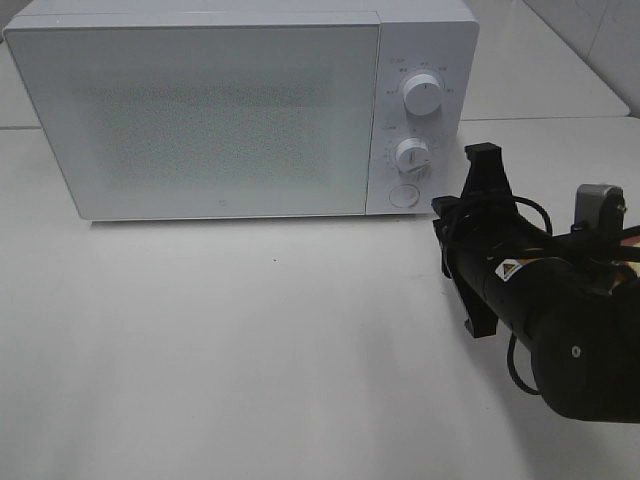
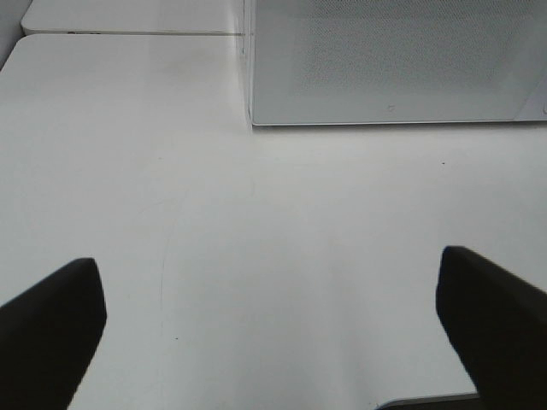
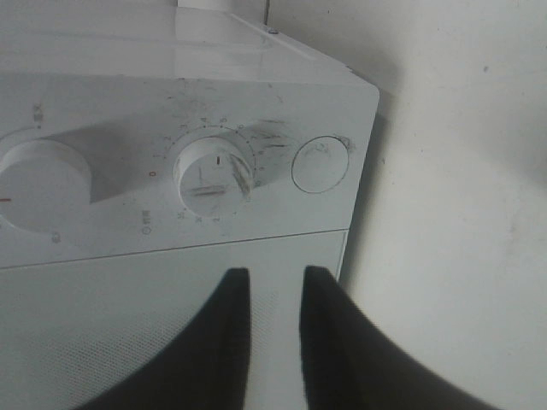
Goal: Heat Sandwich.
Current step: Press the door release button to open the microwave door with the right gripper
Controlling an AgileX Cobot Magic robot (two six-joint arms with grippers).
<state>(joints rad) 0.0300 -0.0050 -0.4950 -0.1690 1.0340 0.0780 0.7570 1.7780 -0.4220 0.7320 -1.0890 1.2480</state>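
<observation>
The sandwich is out of view in all frames. The white microwave (image 1: 200, 110) stands at the back of the table with its door closed. My right gripper (image 1: 442, 215) hovers just right of its control panel, level with the round button (image 1: 404, 195). In the right wrist view, the right gripper (image 3: 275, 278) has its jaws drawn almost together, with only a thin slit and nothing in it; they point at the door edge below the lower knob (image 3: 214, 175) and the round button (image 3: 320, 166). My left gripper (image 2: 267, 260) is open wide over bare table, facing the microwave (image 2: 385, 60).
The upper knob (image 1: 421, 95) and lower knob (image 1: 411, 153) sit on the panel's right side. White table surface (image 1: 250, 350) stretches in front of the microwave. A second table (image 1: 540, 60) adjoins at the back right.
</observation>
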